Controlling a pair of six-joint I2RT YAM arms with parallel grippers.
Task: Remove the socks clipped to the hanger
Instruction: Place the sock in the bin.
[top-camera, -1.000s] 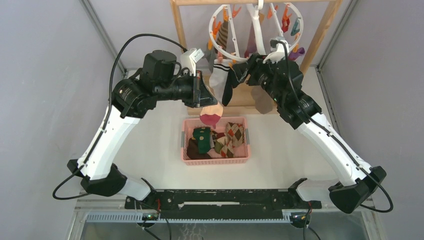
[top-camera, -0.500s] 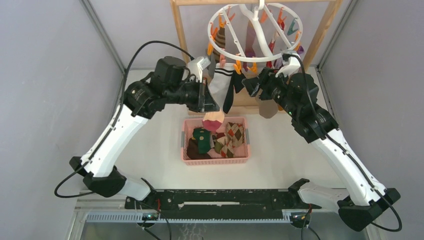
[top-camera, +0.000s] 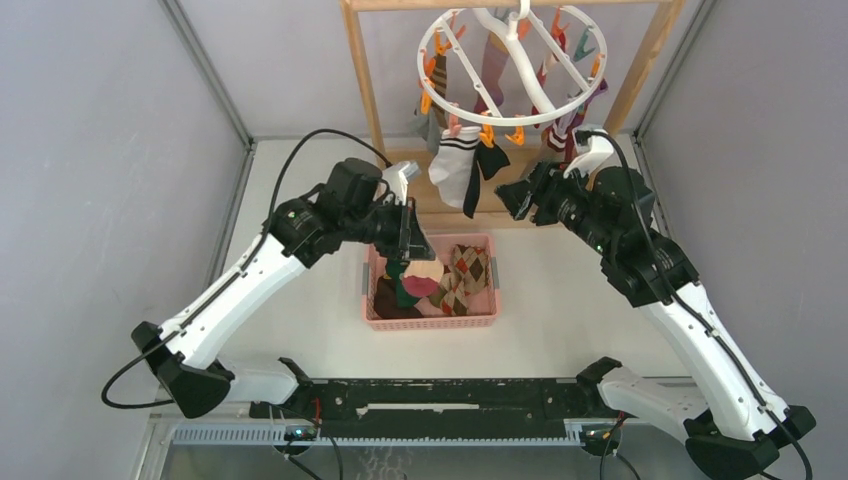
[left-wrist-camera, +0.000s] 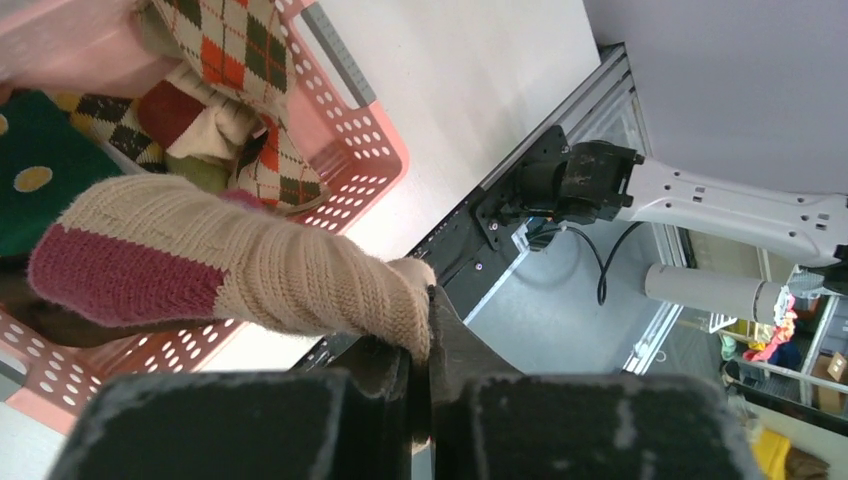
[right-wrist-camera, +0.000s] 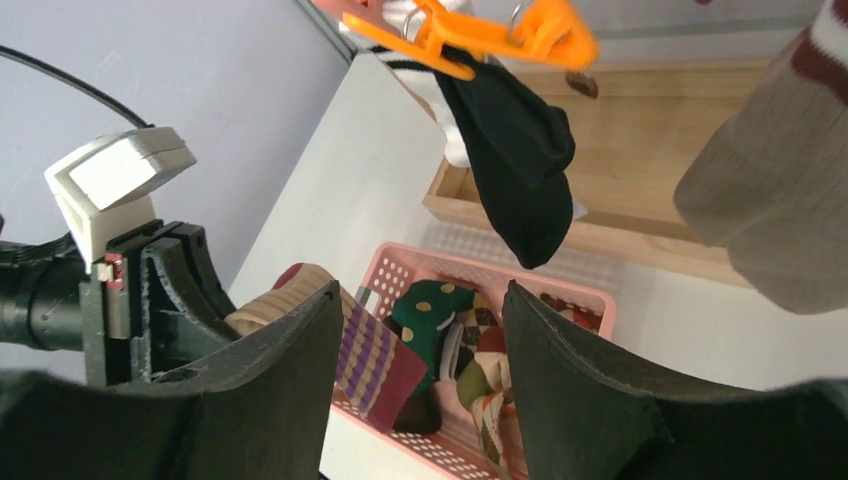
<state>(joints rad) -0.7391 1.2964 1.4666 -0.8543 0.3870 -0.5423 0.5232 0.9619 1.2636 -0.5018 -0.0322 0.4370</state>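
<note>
Beige-maroon knit sock (left-wrist-camera: 250, 262) pinched in my left gripper (left-wrist-camera: 425, 372), dangling over pink basket (top-camera: 430, 320) far edge; my right gripper (right-wrist-camera: 420, 345) spread below hanger (top-camera: 512, 122), other socks (top-camera: 455, 165) clipped round its rim, table (top-camera: 300, 300) far edge

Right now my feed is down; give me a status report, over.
Left end effector shut on beige knit sock over pink basket. Right end effector open, empty, below clipped black sock on hanger. Nothing blocking.

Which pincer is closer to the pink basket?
Left. The left pincer is over the pink basket, gripping a sock; the right pincer is beyond it, near the hanger.
</note>
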